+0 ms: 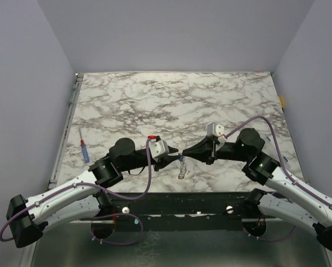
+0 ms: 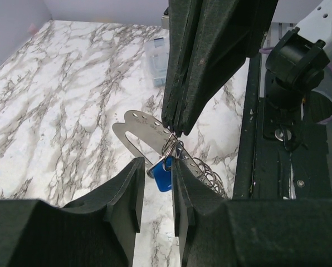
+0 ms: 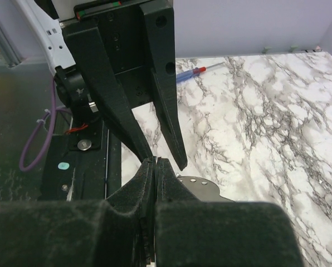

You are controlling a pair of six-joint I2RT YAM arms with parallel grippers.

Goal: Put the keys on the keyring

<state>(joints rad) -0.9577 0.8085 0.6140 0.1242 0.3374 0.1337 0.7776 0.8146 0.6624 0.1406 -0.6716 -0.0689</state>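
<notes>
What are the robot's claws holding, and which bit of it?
The right gripper pinches the keyring by the top of its loop. The blue key has its head between the fingers of the left gripper; whether it grips cannot be told.

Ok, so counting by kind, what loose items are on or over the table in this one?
screwdriver: 1
blue-headed key: 1
silvery flat key: 1
keyring with chain: 1
small clear plastic piece: 1
Total: 5
</notes>
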